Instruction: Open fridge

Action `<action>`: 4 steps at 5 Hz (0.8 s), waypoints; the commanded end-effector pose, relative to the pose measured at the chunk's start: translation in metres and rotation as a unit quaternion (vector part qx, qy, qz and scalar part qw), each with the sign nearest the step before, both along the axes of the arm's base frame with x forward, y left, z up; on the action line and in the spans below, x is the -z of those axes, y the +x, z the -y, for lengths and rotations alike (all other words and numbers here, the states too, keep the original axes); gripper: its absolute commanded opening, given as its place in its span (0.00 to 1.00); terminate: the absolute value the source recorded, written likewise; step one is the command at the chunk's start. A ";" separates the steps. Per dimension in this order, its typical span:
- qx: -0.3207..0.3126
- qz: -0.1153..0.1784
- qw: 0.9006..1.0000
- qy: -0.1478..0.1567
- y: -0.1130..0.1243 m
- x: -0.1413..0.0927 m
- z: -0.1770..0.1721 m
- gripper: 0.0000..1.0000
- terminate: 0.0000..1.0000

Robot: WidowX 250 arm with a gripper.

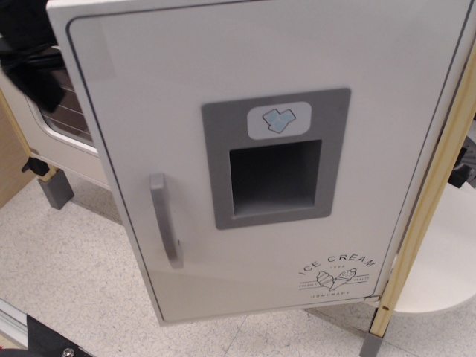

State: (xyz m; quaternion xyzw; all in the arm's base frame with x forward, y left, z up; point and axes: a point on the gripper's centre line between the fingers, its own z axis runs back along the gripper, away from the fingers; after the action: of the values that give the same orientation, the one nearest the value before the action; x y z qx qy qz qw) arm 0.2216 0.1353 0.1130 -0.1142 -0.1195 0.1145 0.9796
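Observation:
The fridge door (260,67) is a big white panel that fills most of the view, and its top edge shows. It carries a grey curved handle (165,219) at the left, a grey recessed ice-dispenser panel (274,160) in the middle and an "ICE CREAM" logo (336,275) at the lower right. The door is swung out toward the camera on its right-hand hinge. My gripper (31,71) is a black shape at the upper left, beyond the door's left edge. It is partly hidden by the door, and only one of its jaws shows.
The white oven door (67,126) with its wire-rack window stands behind the fridge door at the left, on a grey leg (56,190). A pale wooden post (428,208) runs down the right side, with a white rounded shelf (446,260) behind it. Speckled floor (74,275) lies below.

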 end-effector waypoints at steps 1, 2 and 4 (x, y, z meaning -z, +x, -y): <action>0.089 0.000 0.996 0.011 -0.057 -0.018 0.042 1.00 0.00; 0.112 0.010 0.993 0.019 -0.071 -0.008 0.074 1.00 0.00; 0.121 0.053 0.990 0.053 -0.072 0.001 0.127 1.00 0.00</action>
State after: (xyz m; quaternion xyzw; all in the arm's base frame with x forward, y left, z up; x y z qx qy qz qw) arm 0.1537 -0.0034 0.1053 -0.0856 -0.1555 -0.0182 0.9839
